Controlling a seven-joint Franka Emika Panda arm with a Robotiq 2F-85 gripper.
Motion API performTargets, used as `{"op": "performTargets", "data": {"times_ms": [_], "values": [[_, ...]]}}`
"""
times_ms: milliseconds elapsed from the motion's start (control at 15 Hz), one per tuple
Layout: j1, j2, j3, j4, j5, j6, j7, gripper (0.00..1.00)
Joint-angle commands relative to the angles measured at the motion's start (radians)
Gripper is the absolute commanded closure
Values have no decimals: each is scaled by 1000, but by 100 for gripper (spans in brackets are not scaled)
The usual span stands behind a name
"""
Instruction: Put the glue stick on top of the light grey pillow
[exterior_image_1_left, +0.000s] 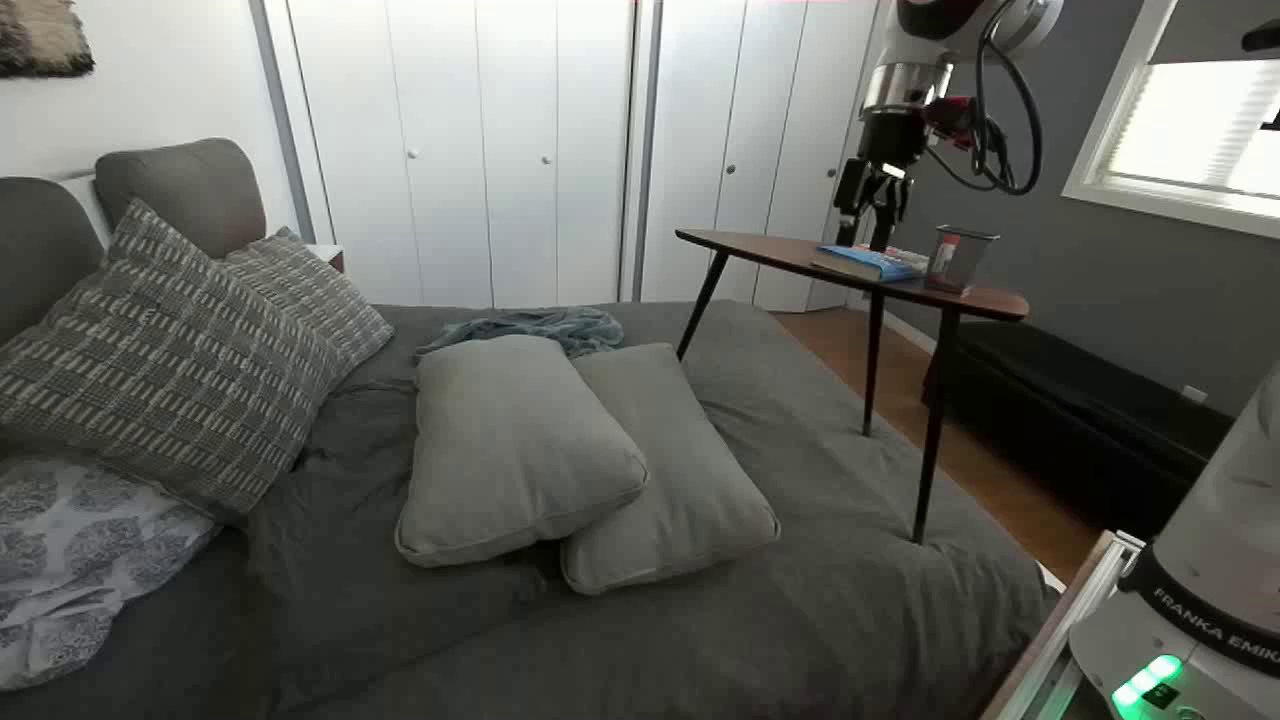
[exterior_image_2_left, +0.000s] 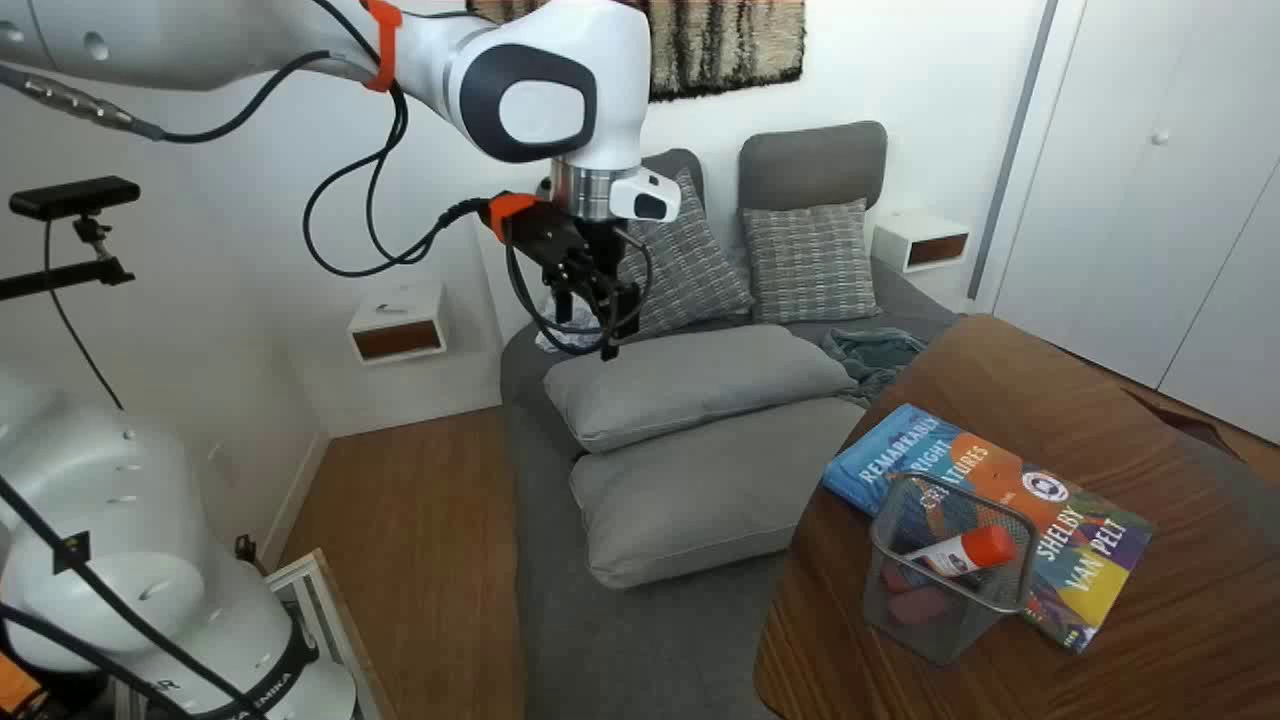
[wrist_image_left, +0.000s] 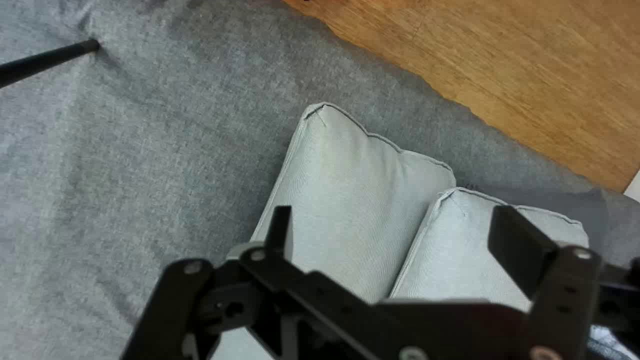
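Note:
The glue stick, white with an orange-red cap (exterior_image_2_left: 968, 552), leans inside a mesh cup (exterior_image_2_left: 950, 630) on the wooden table. It also shows through the mesh in an exterior view (exterior_image_1_left: 948, 247). Two light grey pillows lie on the bed: one (exterior_image_1_left: 520, 450) partly overlaps the other (exterior_image_1_left: 680, 490). Both also show in an exterior view, the upper (exterior_image_2_left: 700, 380) and the lower (exterior_image_2_left: 710, 490). My gripper (wrist_image_left: 395, 235) is open with nothing between its fingers. It hangs in the air above the pillows in the wrist view, away from the cup. It shows in both exterior views (exterior_image_1_left: 866, 225) (exterior_image_2_left: 590, 330).
The wooden table (exterior_image_2_left: 1060, 380) stands with thin black legs (exterior_image_1_left: 930, 430) on the bed (exterior_image_1_left: 830, 620). A colourful book (exterior_image_2_left: 1090, 550) lies beside the cup. Patterned pillows (exterior_image_1_left: 180, 360) and a bluish cloth (exterior_image_1_left: 570, 325) lie farther back on the bed.

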Motion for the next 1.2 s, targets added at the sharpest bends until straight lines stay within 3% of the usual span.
{"op": "performTargets", "data": {"times_ms": [0,600,1133], "values": [[-19,2,17,2,4,-3,-4,0],[-37,-16,5,-18,19,0,16,0],[-192,-119,-119,-155,147,21,84,0]]}}
